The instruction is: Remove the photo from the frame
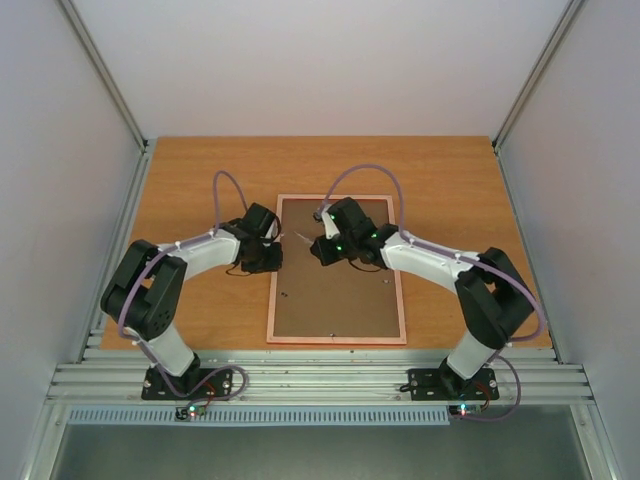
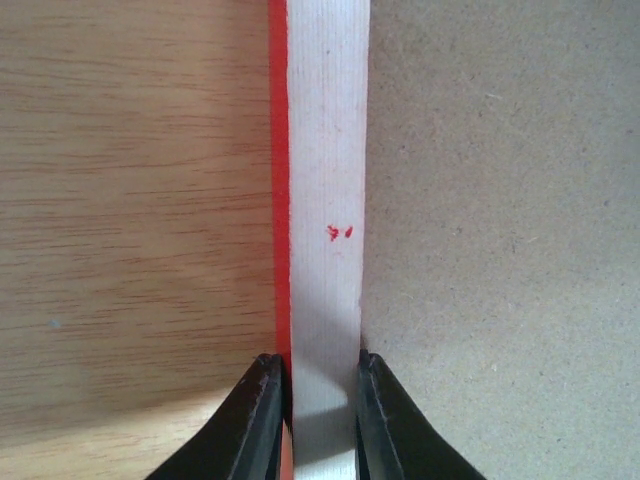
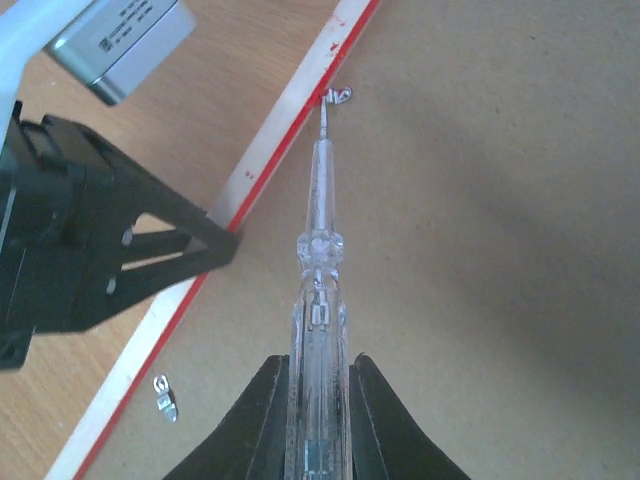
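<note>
Left tool (image 2: 322, 385) pinches the frame (image 2: 325, 150) by its left rail; right tool (image 3: 320, 375) clamps a clear screwdriver (image 3: 320, 250). Red-edged, pale-backed, it lies face-down on the desk (image 1: 195, 180), brown board (image 1: 335, 290) up.

Wooden tabletop (image 1: 200, 170), warm orange-brown with fine grain. Clear-handled screwdriver (image 3: 318, 300) pointing away, slim metal tip still short of a small silver tab (image 3: 340, 96). Second silver clip (image 3: 165, 397) lying flat and loose, well apart from the first. Ribbed aluminium rails (image 1: 320, 380) along the near edge, with a grey slotted strip (image 1: 300, 414) just below. Plain white walls (image 1: 320, 60) on three sides.
</note>
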### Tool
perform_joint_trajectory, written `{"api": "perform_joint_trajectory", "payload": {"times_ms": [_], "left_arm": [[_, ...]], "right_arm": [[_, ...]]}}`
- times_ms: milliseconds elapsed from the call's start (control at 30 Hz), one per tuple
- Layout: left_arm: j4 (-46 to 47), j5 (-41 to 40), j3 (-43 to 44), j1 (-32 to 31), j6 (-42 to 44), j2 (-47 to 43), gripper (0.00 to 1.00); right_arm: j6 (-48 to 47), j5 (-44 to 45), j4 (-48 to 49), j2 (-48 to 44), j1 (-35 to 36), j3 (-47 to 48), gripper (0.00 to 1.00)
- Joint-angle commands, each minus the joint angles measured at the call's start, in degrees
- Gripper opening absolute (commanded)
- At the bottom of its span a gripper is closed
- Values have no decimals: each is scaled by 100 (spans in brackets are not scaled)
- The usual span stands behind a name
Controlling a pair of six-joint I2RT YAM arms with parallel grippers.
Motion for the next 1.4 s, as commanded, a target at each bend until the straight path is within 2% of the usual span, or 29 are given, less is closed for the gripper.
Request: {"api": "perform_joint_trajectory", "payload": {"times_ms": [0, 500, 1100, 1367], "left_arm": [[237, 488, -202, -61, 29, -49, 11], [396, 654, -340, -114, -23, -45, 10], [424, 711, -342, -110, -12, 7, 10], [440, 716, -342, -114, -21, 32, 10]], "right_arm": [[92, -163, -162, 446, -16, 469, 1], [198, -111, -19, 1451, -15, 1203, 1], [211, -170, -217, 1840, -15, 1521, 1], [168, -539, -349, 1897, -8, 1555, 1]]}}
